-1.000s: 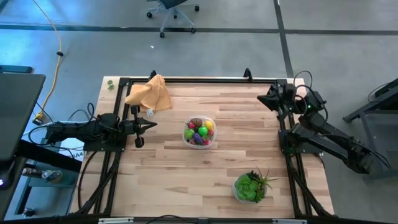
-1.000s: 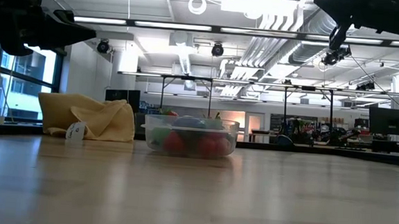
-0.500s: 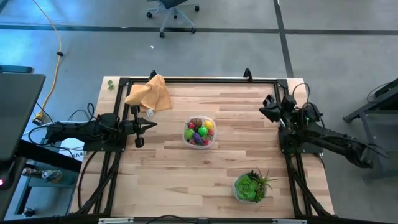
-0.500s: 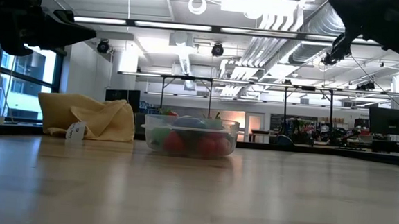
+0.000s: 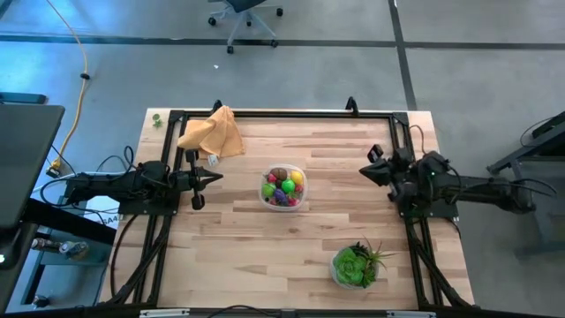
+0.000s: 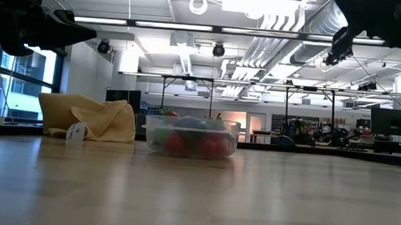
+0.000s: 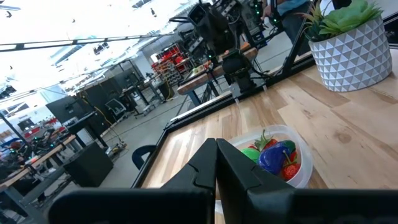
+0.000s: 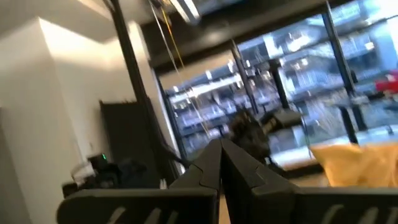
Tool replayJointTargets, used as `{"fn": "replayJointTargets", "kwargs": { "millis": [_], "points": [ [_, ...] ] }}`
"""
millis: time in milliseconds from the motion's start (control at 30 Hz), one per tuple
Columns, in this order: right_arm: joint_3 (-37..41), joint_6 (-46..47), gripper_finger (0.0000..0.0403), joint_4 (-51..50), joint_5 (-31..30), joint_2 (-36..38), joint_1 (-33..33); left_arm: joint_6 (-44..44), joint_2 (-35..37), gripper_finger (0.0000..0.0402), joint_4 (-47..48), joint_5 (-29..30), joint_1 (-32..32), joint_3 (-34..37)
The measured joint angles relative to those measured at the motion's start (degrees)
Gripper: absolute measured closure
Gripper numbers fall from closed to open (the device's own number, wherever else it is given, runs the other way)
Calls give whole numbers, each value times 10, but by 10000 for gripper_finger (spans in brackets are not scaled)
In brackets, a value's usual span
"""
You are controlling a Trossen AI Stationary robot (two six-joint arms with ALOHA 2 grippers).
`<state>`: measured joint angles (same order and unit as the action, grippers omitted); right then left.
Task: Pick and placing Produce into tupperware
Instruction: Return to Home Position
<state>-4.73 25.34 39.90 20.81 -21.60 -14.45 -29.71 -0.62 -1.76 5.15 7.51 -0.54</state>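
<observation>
Wooden table (image 5: 265,238): pale planks framed by black rails, with both arms mounted at its side edges.

Left arm (image 5: 115,185): reaches in across the left edge, its gripper raised above the table. The left gripper (image 5: 215,177) points inward toward the table's middle, well short of the container. Its fingers are pressed together with nothing between them.

Right arm (image 5: 477,187): stretched out past the right edge. The right gripper (image 5: 365,170) points inward over the right rail, raised above the table. Its fingers meet tip to tip and hold nothing.

Potted plant (image 5: 357,265): leafy green, in a white faceted pot, on the near right part of the table, well apart from the container.

Cloth (image 5: 214,134): orange-tan and crumpled, at the far left corner, with a small white tag at its edge.

Tupperware (image 5: 305,187): round and clear, upright near the table's centre, between the two grippers and touched by neither.

Produce (image 5: 282,187): piled inside the tupperware, with red, green, yellow, purple and brown pieces showing. Red pieces press against the see-through wall in the low view.
</observation>
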Motion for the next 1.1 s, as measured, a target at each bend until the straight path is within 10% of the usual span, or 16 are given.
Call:
{"fn": "replayJointTargets", "kwargs": {
  "millis": [1100],
  "points": [
    [-1,-59,403,-260,-39,211,12,0,0,401,0,0,0,0]
  ]
}}
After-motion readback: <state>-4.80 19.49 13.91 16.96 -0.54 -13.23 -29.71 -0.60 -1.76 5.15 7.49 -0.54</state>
